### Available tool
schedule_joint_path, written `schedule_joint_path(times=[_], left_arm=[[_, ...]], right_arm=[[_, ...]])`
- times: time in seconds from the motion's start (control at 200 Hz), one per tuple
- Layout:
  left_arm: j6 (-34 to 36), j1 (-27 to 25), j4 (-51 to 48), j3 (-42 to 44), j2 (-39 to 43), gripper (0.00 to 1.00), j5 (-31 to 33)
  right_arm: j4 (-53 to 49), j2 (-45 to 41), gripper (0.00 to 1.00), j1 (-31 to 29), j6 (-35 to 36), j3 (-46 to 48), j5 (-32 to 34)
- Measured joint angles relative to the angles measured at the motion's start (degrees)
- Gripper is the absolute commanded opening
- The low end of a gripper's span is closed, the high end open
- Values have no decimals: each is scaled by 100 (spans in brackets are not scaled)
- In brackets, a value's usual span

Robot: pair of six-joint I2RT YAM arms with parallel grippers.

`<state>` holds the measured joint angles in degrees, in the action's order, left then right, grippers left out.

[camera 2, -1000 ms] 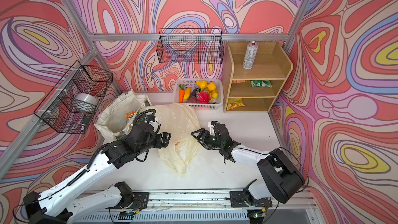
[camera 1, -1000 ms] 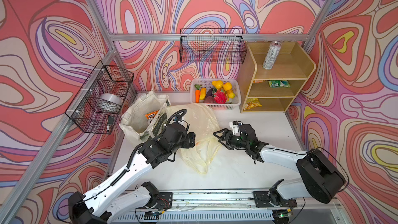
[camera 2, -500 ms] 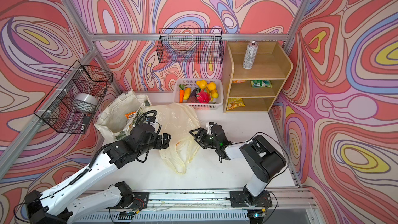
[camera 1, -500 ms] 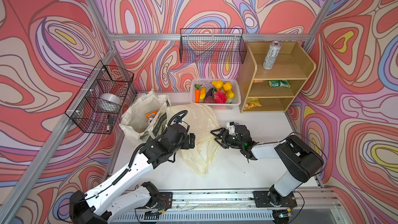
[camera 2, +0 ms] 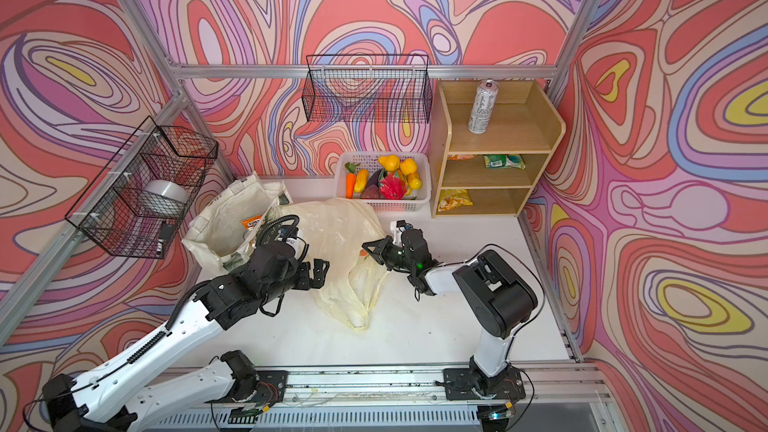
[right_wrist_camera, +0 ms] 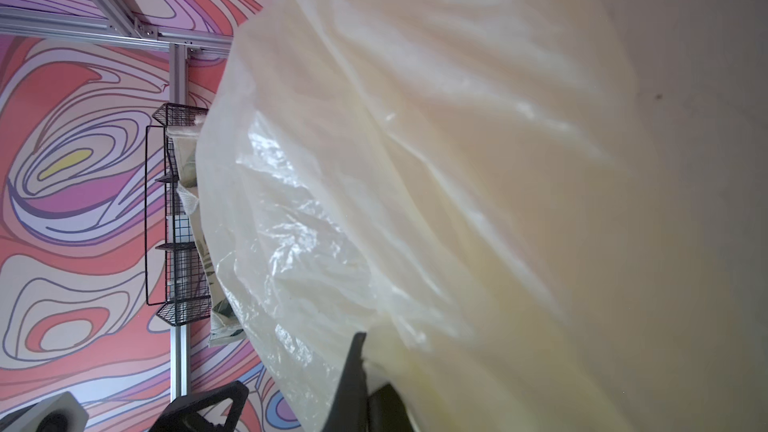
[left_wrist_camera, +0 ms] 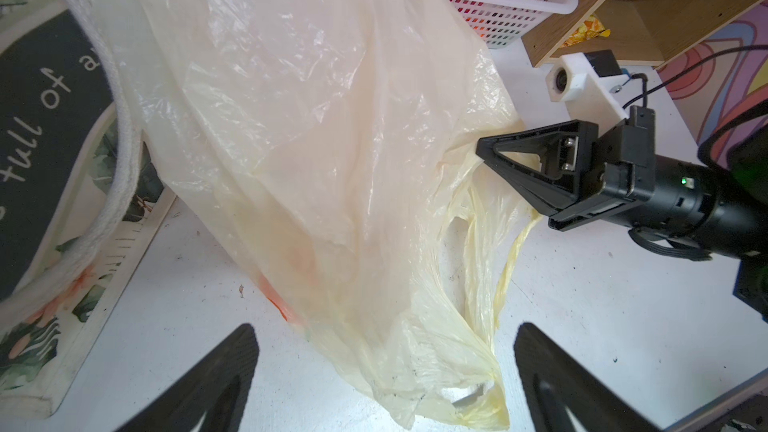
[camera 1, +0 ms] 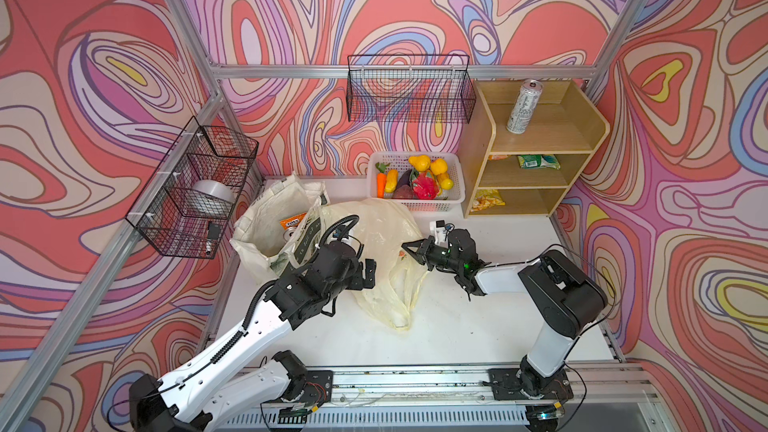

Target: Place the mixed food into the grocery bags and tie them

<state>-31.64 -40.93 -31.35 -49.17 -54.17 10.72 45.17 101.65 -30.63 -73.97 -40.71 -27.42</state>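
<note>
The pale-yellow plastic bag (camera 1: 374, 243) (camera 2: 332, 238) lies crumpled mid-table, leaning on the cream canvas tote (camera 1: 266, 218) (camera 2: 224, 222). My right gripper (camera 1: 409, 249) (camera 2: 370, 249) (right_wrist_camera: 357, 367) is shut on the plastic bag's right edge (left_wrist_camera: 461, 155). My left gripper (camera 1: 368, 274) (camera 2: 320, 272) (left_wrist_camera: 386, 384) stands open at the bag's left side; the bag's lower end (left_wrist_camera: 415, 367) lies between its wide-apart fingers, unpinched. An orange packet (camera 1: 293, 221) sits inside the tote. Toy fruits and vegetables (camera 1: 415, 180) fill the white basket (camera 1: 457, 176). A silver can (camera 1: 524, 106) stands on the shelf.
The wooden shelf unit (camera 1: 582, 135) at the back right also holds a green packet (camera 1: 538, 161) and a yellow packet (camera 1: 488, 199). Black wire baskets hang on the back wall (camera 1: 409, 89) and the left wall (camera 1: 195, 189). A metal rail (camera 1: 415, 376) runs along the front edge.
My right gripper has shut on the plastic bag's edge, and its arm has folded in, elbow raised. My left gripper has opened slightly wider and barely moved.
</note>
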Motion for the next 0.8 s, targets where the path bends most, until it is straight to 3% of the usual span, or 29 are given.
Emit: schedule_joint_path(times=[0.195,0.446,0.801], left_arm=[[365,-22,-76,-282,-181,100,-170],[1051,-365,-103,-1209,-820,99,-212],[1646,-710,33,-1886,-1604,99,4]], right_arm=[[-874,-452,0,85,367,-236,-219],[-2846,-1655,0,94,1720,-1554,-391],[-4380,-1786,0,94,2662,-2155,-505]])
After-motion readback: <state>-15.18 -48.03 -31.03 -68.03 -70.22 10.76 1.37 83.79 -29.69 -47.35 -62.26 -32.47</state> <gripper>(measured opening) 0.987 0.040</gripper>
